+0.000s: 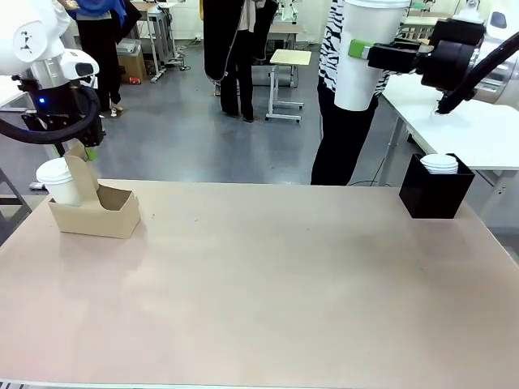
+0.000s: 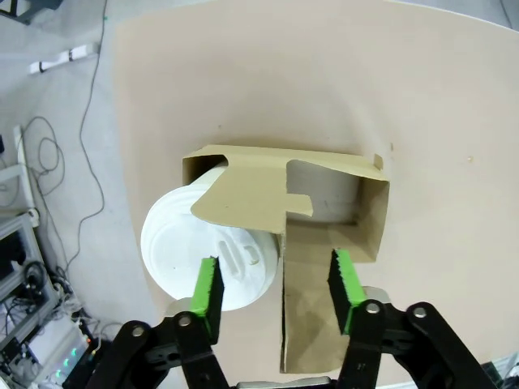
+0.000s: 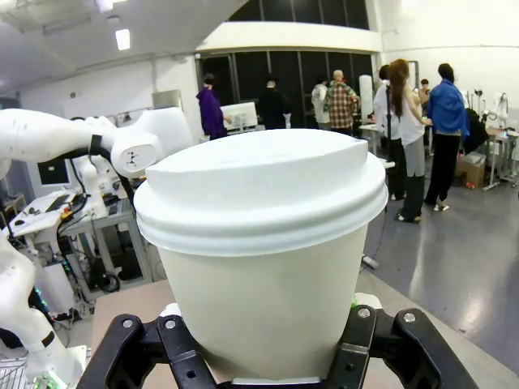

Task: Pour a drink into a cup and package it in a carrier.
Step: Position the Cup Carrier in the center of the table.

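Front view: two cups: first cup in sole carrier, second cup gripped by right hand; left hand open.

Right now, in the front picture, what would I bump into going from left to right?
The brown carrier, with a lidded cup standing in it → a second cup, held up high by the right claw → the black box.
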`<state>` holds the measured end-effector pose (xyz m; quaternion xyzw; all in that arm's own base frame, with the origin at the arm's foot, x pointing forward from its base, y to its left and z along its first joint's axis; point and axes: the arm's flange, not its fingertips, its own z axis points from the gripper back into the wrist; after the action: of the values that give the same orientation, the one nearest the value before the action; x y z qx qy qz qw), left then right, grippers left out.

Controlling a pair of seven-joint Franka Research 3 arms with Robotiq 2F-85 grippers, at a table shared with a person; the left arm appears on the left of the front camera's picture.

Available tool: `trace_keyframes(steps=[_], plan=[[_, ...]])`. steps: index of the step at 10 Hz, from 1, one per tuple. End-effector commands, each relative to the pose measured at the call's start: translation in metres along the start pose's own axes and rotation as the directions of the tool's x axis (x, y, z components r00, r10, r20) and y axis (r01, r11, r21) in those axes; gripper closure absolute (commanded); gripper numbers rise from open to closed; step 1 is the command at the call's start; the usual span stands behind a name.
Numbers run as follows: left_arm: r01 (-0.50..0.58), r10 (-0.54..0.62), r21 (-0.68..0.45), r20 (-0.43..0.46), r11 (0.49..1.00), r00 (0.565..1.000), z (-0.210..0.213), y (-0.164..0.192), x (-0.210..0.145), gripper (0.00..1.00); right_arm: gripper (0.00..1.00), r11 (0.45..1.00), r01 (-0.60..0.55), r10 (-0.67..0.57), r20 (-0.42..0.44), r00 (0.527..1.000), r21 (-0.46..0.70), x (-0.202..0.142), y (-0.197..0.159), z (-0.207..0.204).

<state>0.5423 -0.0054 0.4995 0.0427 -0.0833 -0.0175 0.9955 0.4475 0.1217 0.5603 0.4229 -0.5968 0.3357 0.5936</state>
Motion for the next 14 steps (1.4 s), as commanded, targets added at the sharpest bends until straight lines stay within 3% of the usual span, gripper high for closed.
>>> trace_keyframes(steps=[1, 8, 9, 10, 14], plan=[[-0.013, 0.013, 0.002, -0.002, 1.000, 1.000, 0.006, -0.004, 0.000, 1.00, 0.40, 1.000, -0.012, 0.012, 0.015, 1.000, 0.005, 0.004, -0.001, -0.003], [-0.029, 0.029, 0.007, -0.029, 1.000, 0.999, 0.003, -0.004, -0.002, 1.00, 0.40, 1.000, -0.012, 0.012, 0.015, 1.000, 0.005, 0.004, -0.001, -0.003], [-0.024, 0.017, -0.057, -0.120, 0.998, 0.993, -0.004, -0.003, 0.003, 1.00, 0.40, 1.000, -0.012, 0.012, 0.015, 1.000, 0.005, 0.004, -0.001, -0.003], [-0.003, 0.003, -0.002, -0.013, 1.000, 1.000, -0.001, -0.003, -0.001, 1.00, 0.40, 1.000, -0.012, 0.012, 0.015, 1.000, 0.005, 0.004, -0.001, -0.003], [-0.009, 0.009, -0.014, -0.029, 1.000, 1.000, 0.000, -0.004, -0.001, 0.98, 0.40, 1.000, -0.012, 0.012, 0.015, 1.000, 0.005, 0.004, -0.001, -0.003]])
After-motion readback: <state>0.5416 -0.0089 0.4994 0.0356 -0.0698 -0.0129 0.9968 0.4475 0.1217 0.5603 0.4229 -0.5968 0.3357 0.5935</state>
